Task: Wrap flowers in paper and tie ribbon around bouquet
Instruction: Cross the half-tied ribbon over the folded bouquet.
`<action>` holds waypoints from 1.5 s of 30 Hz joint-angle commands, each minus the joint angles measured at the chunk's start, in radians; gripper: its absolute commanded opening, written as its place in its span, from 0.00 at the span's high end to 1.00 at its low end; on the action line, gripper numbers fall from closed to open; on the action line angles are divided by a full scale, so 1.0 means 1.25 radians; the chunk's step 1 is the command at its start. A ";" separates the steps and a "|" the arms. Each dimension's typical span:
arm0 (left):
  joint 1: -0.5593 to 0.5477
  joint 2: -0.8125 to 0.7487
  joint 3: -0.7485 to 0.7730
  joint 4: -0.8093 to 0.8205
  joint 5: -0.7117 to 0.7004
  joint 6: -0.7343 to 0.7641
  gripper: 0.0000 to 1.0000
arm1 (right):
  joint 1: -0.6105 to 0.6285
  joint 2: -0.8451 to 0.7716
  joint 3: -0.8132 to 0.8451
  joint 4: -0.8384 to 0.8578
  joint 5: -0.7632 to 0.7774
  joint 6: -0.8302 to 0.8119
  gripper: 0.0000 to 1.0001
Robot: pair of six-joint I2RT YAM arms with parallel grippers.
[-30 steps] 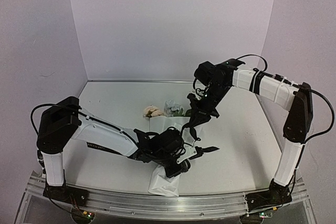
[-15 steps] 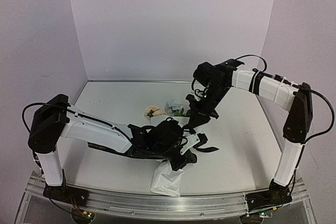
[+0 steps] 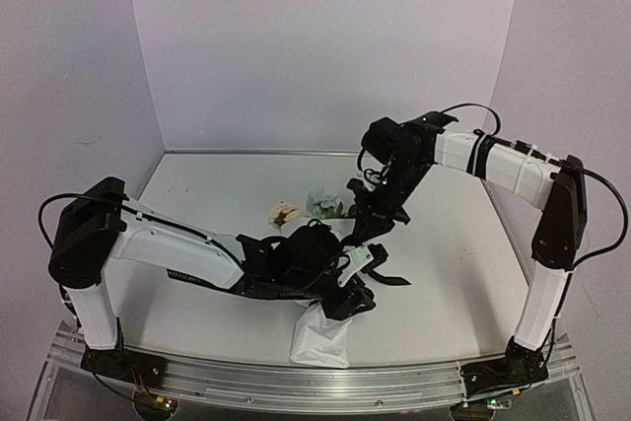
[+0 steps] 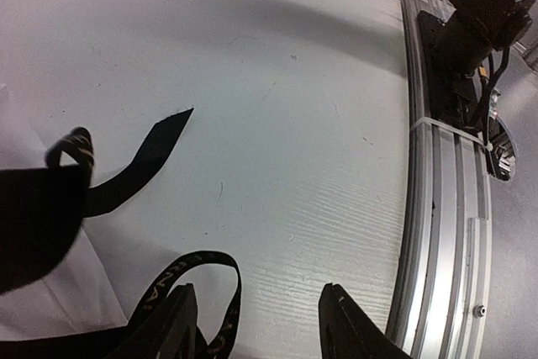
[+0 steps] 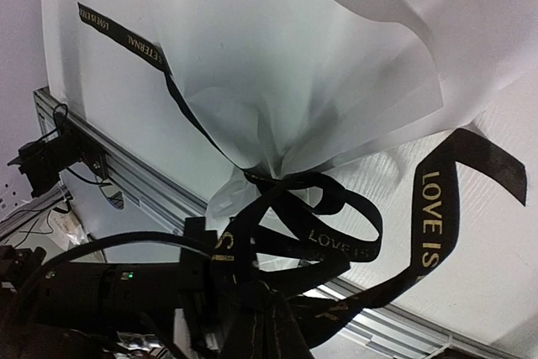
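From above, shows a crinkled white paper cone bouquet (image 3: 320, 337) lying on the smooth matte white counter (image 3: 197, 194), with cream-pink and pale blue blooms (image 3: 286, 212) at the far, wide end and the pinched neck wound with a narrow black ribbon with pale gold lettering (image 3: 392, 279). Finds the left claw (image 3: 357, 288) low at that neck and the right claw (image 3: 367, 236) pointing down just beyond it. Through the left wrist, reveals the left claw (image 4: 258, 287) with jaws apart, gripping nothing, a limp loop of black ribbon (image 4: 160, 140) against one finger and thin white paper (image 4: 42, 300) at the left edge. Through the right wrist, catches the right claw (image 5: 256, 329) pinched together on gathered black ribbon (image 5: 433, 208) strands below the translucent, softly creased paper (image 5: 294, 65). Against a second ago, finds the left claw parted rather than closed and shifted slightly right, and the cone's narrow end nudged right.
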 commanded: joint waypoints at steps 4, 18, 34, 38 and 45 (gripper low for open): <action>0.008 -0.234 -0.119 0.090 -0.017 -0.052 0.38 | 0.023 -0.030 -0.025 -0.021 0.023 -0.029 1.00; 0.082 -0.229 -0.150 0.036 -0.056 0.003 0.46 | 0.064 -0.079 -0.044 -0.048 0.049 -0.065 1.00; 0.084 -0.129 -0.071 0.074 -0.076 0.030 0.45 | 0.085 -0.090 -0.076 -0.048 0.046 -0.057 1.00; 0.083 -0.129 -0.077 0.080 -0.059 0.027 0.64 | 0.091 -0.103 -0.094 -0.048 0.046 -0.053 0.98; 0.071 -0.168 -0.123 0.085 -0.045 0.029 0.98 | 0.107 -0.122 -0.140 -0.045 0.033 -0.037 0.85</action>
